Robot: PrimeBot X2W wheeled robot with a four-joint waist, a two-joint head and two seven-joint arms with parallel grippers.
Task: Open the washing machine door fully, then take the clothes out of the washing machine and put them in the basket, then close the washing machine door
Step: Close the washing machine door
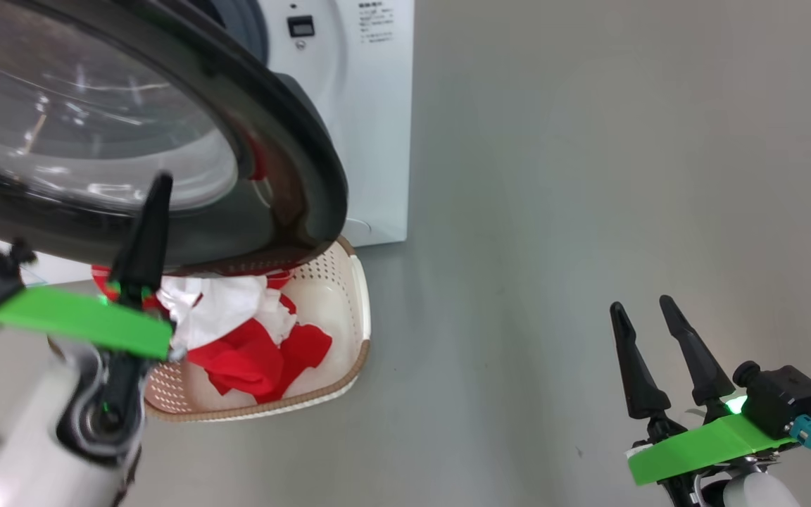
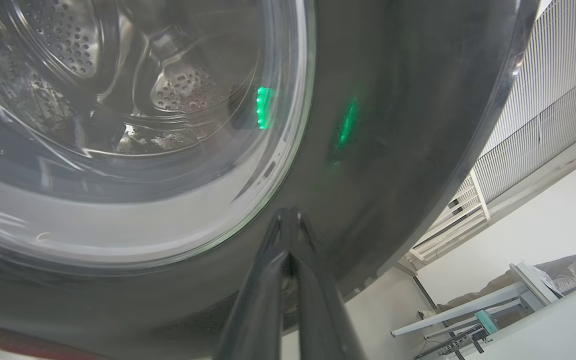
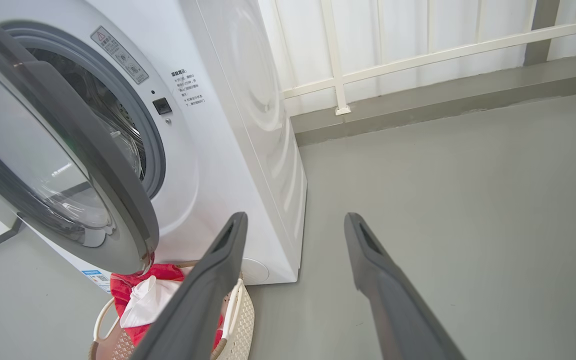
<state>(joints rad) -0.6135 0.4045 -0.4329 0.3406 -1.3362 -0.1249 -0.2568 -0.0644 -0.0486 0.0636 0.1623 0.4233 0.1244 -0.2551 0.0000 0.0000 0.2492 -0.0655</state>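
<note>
With the clothes (image 1: 250, 345) in the basket (image 1: 360, 310) below, the half-open washing machine door (image 1: 293, 155) should be pushed slowly shut by the pinched-together left gripper (image 1: 159, 193) on its black rim (the right gripper (image 1: 641, 304) is spread wide, empty).

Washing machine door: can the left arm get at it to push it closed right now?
Probably yes. The left gripper, shut, has its tips at the black rim of the door, nothing between. The basket of clothes sits close beneath the door's lower edge.
</note>
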